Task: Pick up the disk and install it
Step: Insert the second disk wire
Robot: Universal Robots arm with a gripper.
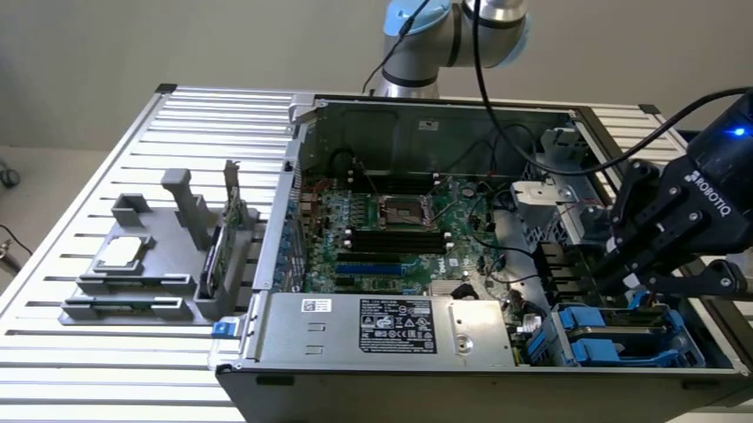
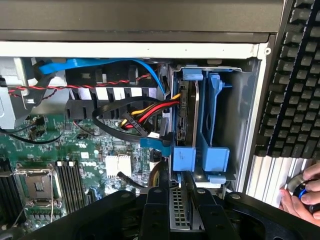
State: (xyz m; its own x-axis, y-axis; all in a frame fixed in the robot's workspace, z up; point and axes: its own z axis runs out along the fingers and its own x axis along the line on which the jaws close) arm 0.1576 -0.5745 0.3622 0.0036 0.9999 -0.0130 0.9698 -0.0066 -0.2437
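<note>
While the open computer case [image 1: 471, 264] lay on the slatted metal table [image 1: 118, 159], the black gripper [image 1: 641, 286] hung over its drive-bay corner at the exterior view's right. Its fingers were partly open, and nothing could be seen held between them. The disk [image 2: 187, 117] sat on edge inside the blue drive cage [image 2: 210, 150], framed by blue carrier rails, with only its thin metal edge showing in the wrist view. Red, yellow and black power wires [image 2: 150, 110] and a blue data cable [image 2: 100, 65] ran just beside the cage, above the green motherboard [image 1: 389, 229]. On the table at the exterior view's left stood a grey parts holder [image 1: 153, 273] carrying a small square processor chip [image 1: 122, 254]. Beyond the case wall, a person's hand [image 2: 302, 197] rested near a black keyboard [image 2: 295, 75].
</note>
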